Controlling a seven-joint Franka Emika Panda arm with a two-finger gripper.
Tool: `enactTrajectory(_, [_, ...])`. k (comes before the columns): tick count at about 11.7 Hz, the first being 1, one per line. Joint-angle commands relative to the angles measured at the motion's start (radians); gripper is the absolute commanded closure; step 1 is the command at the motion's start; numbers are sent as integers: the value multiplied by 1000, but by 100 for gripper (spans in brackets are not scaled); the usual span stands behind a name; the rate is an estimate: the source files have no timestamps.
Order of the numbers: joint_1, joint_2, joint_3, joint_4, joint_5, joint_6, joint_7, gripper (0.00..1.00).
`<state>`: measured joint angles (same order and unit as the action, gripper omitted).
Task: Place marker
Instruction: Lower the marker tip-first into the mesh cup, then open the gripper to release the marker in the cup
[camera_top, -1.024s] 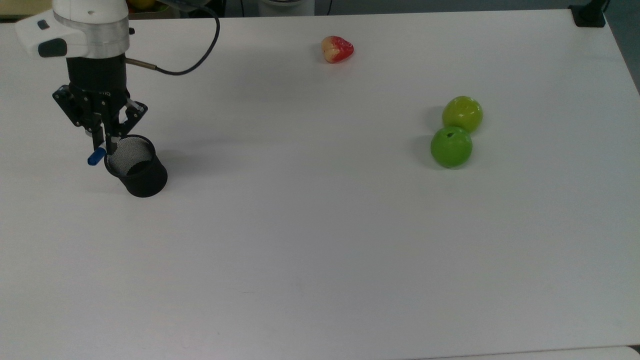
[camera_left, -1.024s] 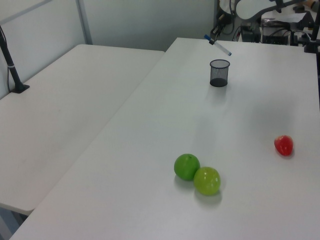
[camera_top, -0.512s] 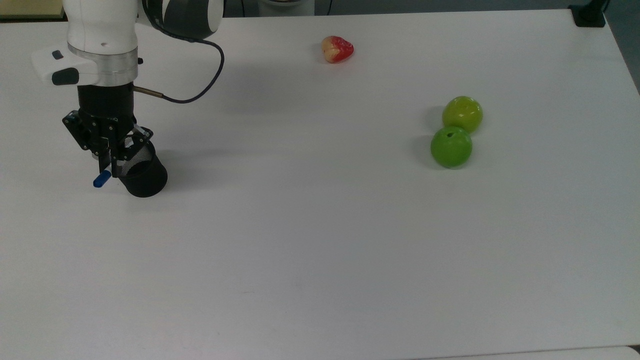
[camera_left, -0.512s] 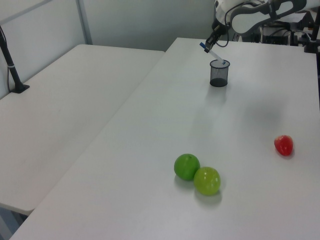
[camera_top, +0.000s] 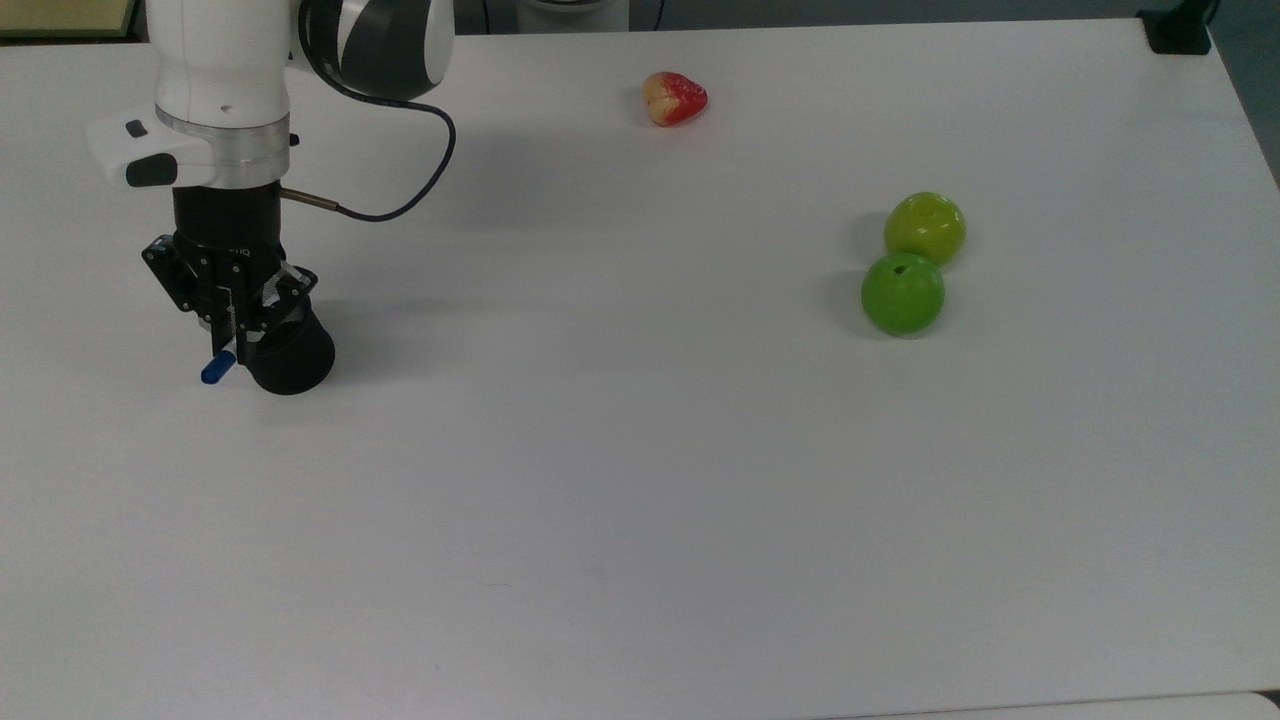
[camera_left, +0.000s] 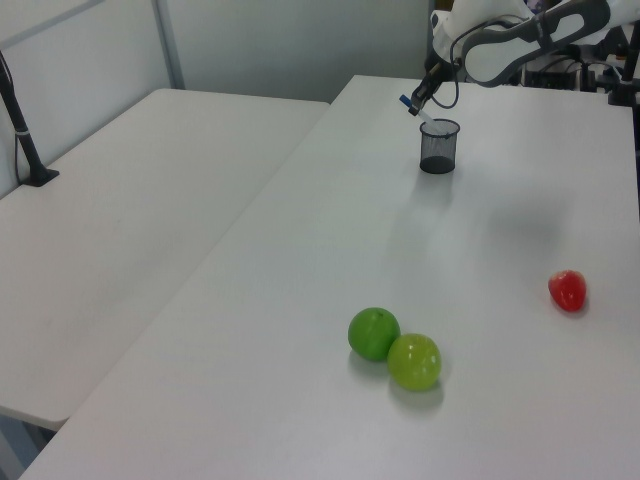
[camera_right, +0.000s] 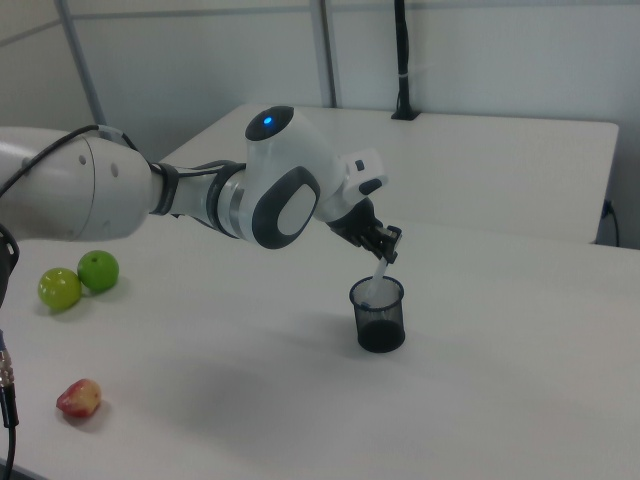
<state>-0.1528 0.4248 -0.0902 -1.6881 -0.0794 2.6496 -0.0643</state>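
The marker (camera_top: 219, 364) is hanging tilted over the cup (camera_top: 290, 355), w/ its white body (camera_right: 378, 275) slanting down into the cup's mouth. In the top view its blue cap is sticking out low at the top view's left of the cup. In the left view the blue cap (camera_left: 406, 101) is pointing up toward the left view's left, and the white end is dipping to the cup rim. So its long axis is running at a slant, cap end high, other end low inside the rim.

The gripper (camera_top: 232, 322) is pinching the marker, fingers closed tight on the white body, right above the cup. In the right view the gripper (camera_right: 384, 250) is sitting just over the cup (camera_right: 378, 314), and the white arm (camera_right: 200, 190) is reaching in from the right view's left.

The cup is black mesh & is standing upright on a big white table (camera_top: 700, 480). A black cable (camera_top: 420, 170) is looping off the arm.

Well apart from the cup, two green apples (camera_top: 910, 265) are sitting touching each other. A red fruit (camera_top: 675, 97) is lying near the far edge.

A 2nd white table (camera_left: 130, 230) is standing just beside the first in the left view, w/ a black pole (camera_left: 22, 130) on it. Grey walls are standing behind.

There's some tiny lettering on the gripper's body; I can't read it.
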Motion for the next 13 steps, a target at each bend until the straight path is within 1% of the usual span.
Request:
enactTrajectory(1, [6,-15,-3,-35,-7,32,23,84])
enactTrajectory(2, [6,-15,-5,-35,-7,32,21,83])
enactTrajectory(5, [6,-15,-3,-35,-7,30,21,73])
enactTrajectory(6, [7,-15,-5,-35,-7,29,23,66])
enactTrajectory(7, [7,-15,-3,-35,-7,27,23,64])
enactTrajectory(10, [7,-17,-5,-35,-7,27,21,30])
enactTrajectory(11, [9,-17,-3,-33,-7,27,21,24])
enactTrajectory(12, [12,-18,-5,-33,-7,26,23,0])
enactTrajectory(13, [13,-20,-3,-31,-7,24,23,0])
